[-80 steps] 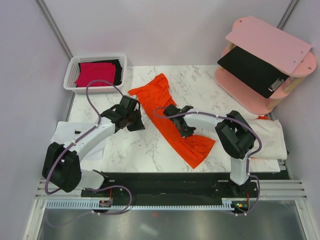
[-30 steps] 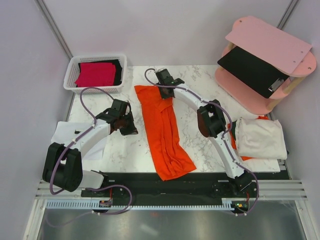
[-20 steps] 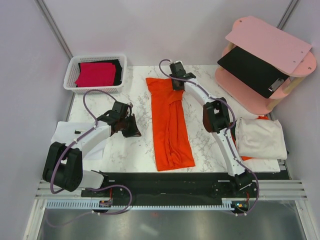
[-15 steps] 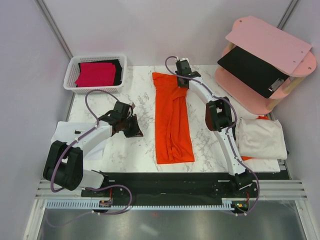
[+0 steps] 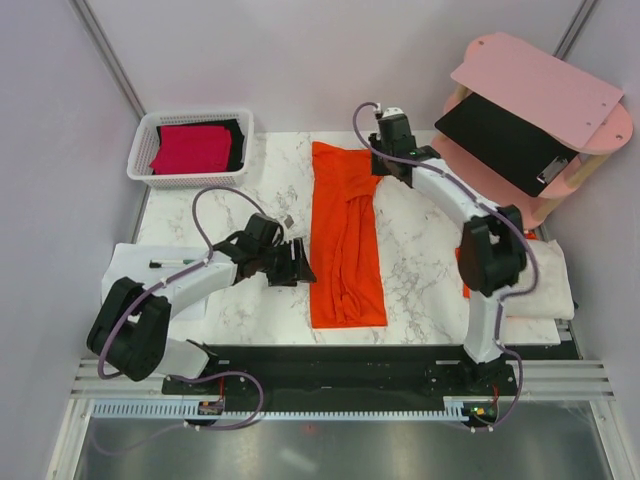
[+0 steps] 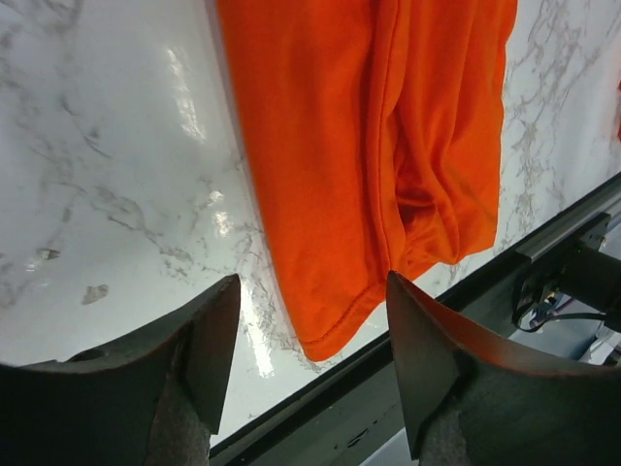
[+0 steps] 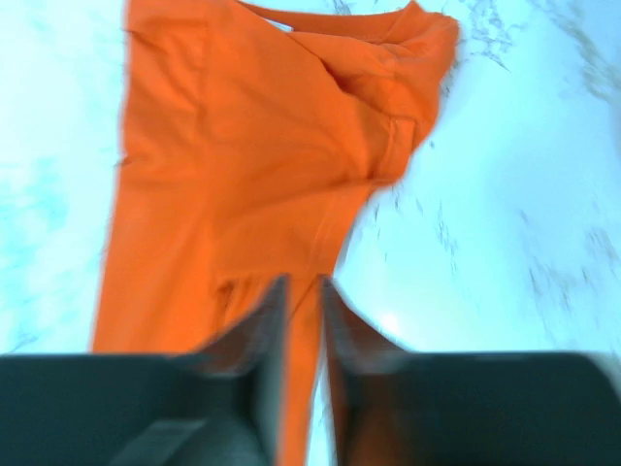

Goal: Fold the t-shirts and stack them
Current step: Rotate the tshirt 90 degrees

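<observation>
A bright orange t-shirt (image 5: pixel 345 235) lies in a long narrow strip down the middle of the marble table (image 5: pixel 430 250). My left gripper (image 5: pixel 300 264) sits at the strip's lower left edge. In the left wrist view it (image 6: pixel 312 283) is open, and the shirt's near corner (image 6: pixel 340 320) lies flat on the table below the gap. My right gripper (image 5: pixel 381 167) hovers by the shirt's far right corner. The blurred right wrist view shows its jaws (image 7: pixel 304 283) a narrow slit apart, above the cloth (image 7: pixel 243 165) and holding nothing. A crimson-red t-shirt (image 5: pixel 190 148) and a black one (image 5: pixel 238 138) lie folded in the basket.
The white basket (image 5: pixel 195 115) stands at the back left. A pink two-tier shelf (image 5: pixel 540 75) with a black clipboard (image 5: pixel 505 140) is at the back right. White cloth (image 5: pixel 545 280) lies at the right edge, a white sheet (image 5: pixel 130 270) at the left. A black rail (image 5: pixel 350 355) borders the near edge.
The right gripper dragged the shirt's far end to the right, straightening the strip, then its jaws parted off the cloth. The left gripper moved right to the shirt's edge and opened.
</observation>
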{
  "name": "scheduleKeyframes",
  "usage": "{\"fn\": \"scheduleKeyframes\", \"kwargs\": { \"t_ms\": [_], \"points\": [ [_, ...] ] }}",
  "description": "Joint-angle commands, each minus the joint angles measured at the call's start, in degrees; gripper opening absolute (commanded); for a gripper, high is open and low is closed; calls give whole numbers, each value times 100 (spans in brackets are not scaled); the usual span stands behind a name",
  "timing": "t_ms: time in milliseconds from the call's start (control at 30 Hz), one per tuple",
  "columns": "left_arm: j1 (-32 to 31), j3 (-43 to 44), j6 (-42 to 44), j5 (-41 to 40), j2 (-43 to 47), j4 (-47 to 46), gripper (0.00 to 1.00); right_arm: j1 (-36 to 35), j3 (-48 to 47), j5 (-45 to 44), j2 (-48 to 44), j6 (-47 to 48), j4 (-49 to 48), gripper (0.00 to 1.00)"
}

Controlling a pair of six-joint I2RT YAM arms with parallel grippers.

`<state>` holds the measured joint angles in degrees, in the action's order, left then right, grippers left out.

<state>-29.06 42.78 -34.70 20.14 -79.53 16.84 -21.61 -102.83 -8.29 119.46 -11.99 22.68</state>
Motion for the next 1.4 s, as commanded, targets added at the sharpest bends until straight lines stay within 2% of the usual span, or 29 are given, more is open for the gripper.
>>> {"fn": "scheduleKeyframes", "kwargs": {
  "t_ms": [0,67,167,200,400,467,500,567,600,700,833,900,933,967,1000,1167,1367],
  "points": [
    [-398,-218,-467,105,-63,-568,70,-10,1464,373,-1853,-462,-79,43],
    [-565,-323,-546,25,16,-568,74,-10,2440,399,-2653,-602,-79,59],
    [-654,-551,-713,-168,191,-585,77,-10,3565,670,-3664,-944,-53,66],
    [-662,-613,-749,-203,235,-585,76,-10,4081,750,-4119,-1076,-44,66],
    [-706,-1166,-951,-265,613,-778,68,-37,5753,1734,-5492,-1876,-105,66],
    [-733,-1395,-1065,-248,719,-884,68,-106,6062,1866,-5748,-2009,-202,60],
    [-741,-1457,-1100,-239,719,-980,68,-159,6247,1884,-5932,-2087,-228,54],
    [-785,-1615,-1162,-247,719,-1051,67,-491,6345,1727,-6065,-2149,-220,14],
    [-794,-1659,-1188,-256,711,-1077,66,-642,6380,1595,-6144,-2193,-211,0],
    [-847,-1809,-1259,-309,780,-1148,66,-1354,6127,893,-5936,-2106,-106,0],
    [-943,-1914,-1347,-362,1044,-1253,63,-1917,5477,628,-5040,-1878,-193,0],
    [-953,-1888,-1338,-423,1080,-1236,49,-2154,5030,654,-4293,-1798,-237,0],
    [-953,-1844,-1320,-467,1053,-1184,37,-2224,4879,654,-4056,-1755,-281,0],
    [-953,-1809,-1294,-554,1018,-1148,9,-2347,4729,662,-3583,-1702,-307,0],
    [-953,-1774,-1276,-599,940,-1096,2,-2409,4458,671,-3370,-1675,-316,0],
    [-979,-1624,-1259,-660,561,-1034,2,-2664,3859,697,-2342,-1631,-440,0],
    [-1075,-1501,-1320,-766,911,-1051,2,-2814,3533,698,-1725,-1622,-448,0]
  ]
}}
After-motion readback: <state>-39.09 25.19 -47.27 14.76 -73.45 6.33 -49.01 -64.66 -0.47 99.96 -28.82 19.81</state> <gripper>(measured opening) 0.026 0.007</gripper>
